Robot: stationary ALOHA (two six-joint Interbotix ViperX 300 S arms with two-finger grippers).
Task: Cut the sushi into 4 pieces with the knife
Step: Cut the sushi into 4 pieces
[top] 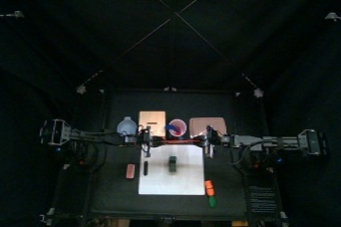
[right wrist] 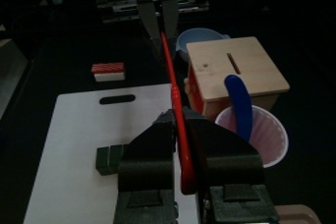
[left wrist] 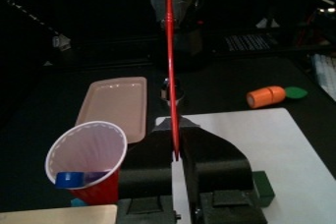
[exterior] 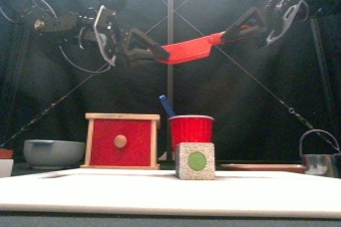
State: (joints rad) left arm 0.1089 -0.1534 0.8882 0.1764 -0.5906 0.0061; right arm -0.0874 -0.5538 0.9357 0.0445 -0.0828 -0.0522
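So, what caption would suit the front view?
Left gripper and right gripper hold a red knife high above the sushi.

No lettering, label, brand, number or sign can be read on anything on the counter or above it.
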